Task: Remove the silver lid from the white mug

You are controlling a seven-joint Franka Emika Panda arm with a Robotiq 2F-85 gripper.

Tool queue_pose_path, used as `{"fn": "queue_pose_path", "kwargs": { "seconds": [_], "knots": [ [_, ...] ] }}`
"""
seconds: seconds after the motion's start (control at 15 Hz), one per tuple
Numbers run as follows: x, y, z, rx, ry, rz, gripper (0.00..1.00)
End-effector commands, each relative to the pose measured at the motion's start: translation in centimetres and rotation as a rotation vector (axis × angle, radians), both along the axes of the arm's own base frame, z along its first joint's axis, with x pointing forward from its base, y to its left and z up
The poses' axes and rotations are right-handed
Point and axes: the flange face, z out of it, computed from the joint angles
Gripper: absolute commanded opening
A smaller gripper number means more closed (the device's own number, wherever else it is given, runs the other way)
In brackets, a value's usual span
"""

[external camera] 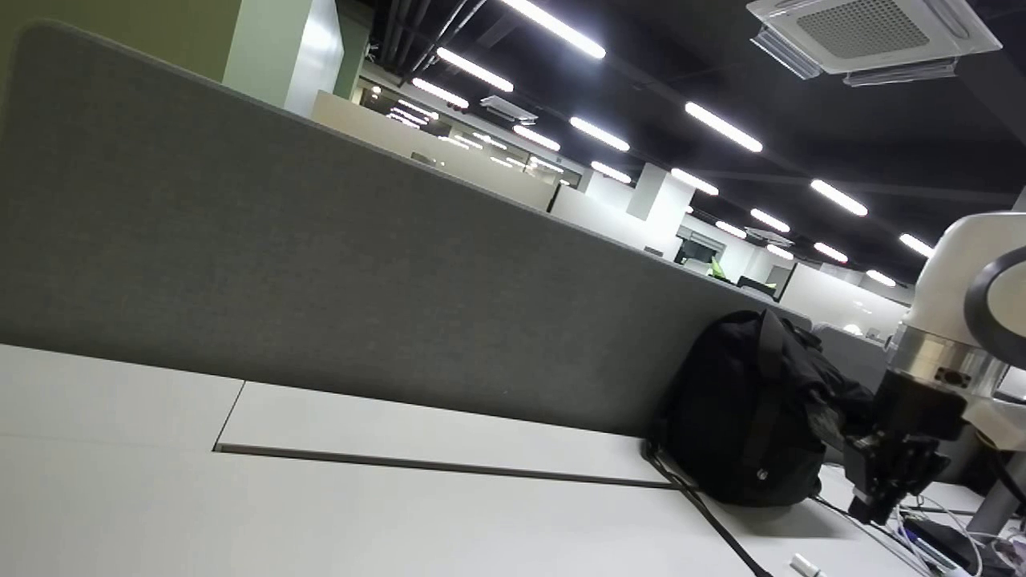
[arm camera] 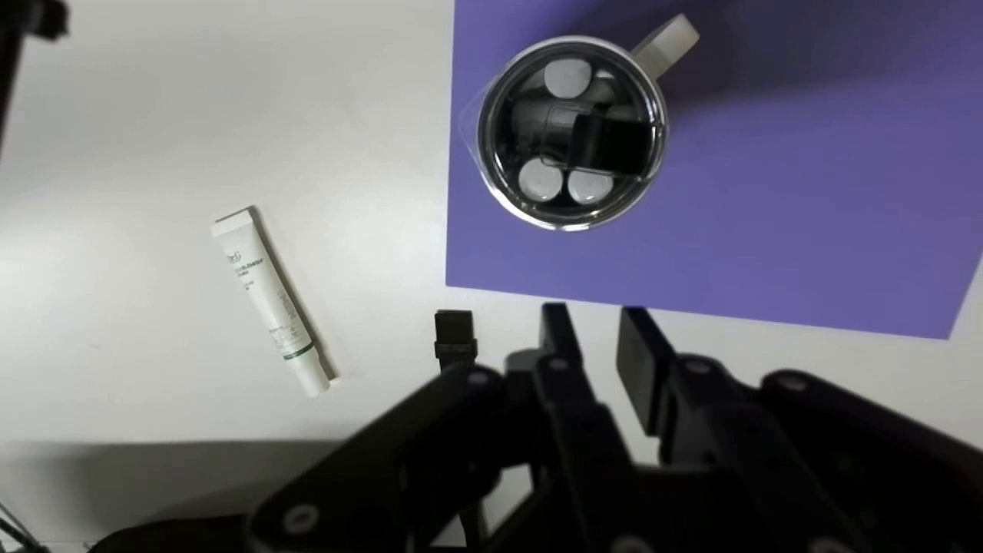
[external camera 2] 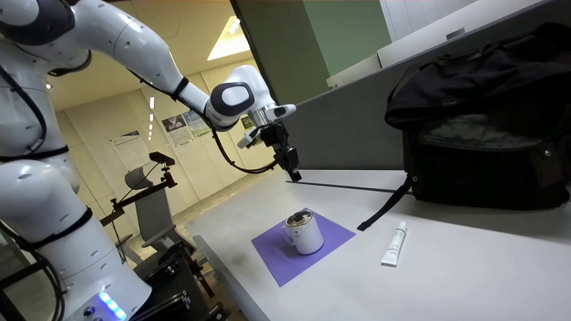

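The white mug (external camera 2: 308, 239) stands upright on a purple sheet in an exterior view. In the wrist view its white handle (arm camera: 666, 46) points to the upper right. The lid (external camera 2: 299, 218) sits on top of the mug. From above, in the wrist view, the lid (arm camera: 572, 134) looks clear and dark with a shiny silver rim and a black tab. My gripper (arm camera: 594, 309) is open and empty, its fingers parted by a modest gap. It hangs above the table, apart from the mug, and also shows in both exterior views (external camera 2: 295, 175) (external camera: 872, 513). The mug is out of view in an exterior view.
The purple sheet (external camera 2: 272, 249) lies on the white table (external camera 2: 446, 285). A white tube (external camera 2: 394, 245) lies nearby, also in the wrist view (arm camera: 269, 296). A black backpack (external camera: 741, 417) leans by the grey partition (external camera: 361, 264), its strap (external camera 2: 386, 209) reaching out. Loose cables (external camera: 906, 533) lie near it.
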Motion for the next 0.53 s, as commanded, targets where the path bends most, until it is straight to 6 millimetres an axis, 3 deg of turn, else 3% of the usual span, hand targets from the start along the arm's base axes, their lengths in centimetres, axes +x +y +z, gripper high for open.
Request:
{"fn": "queue_pose_path", "kwargs": {
  "seconds": [0.0,0.47],
  "knots": [
    [-0.29,-0.40,2.04,0.006,-0.007,0.025,0.54],
    [-0.34,-0.62,2.30,0.010,0.004,0.047,0.99]
  ]
}}
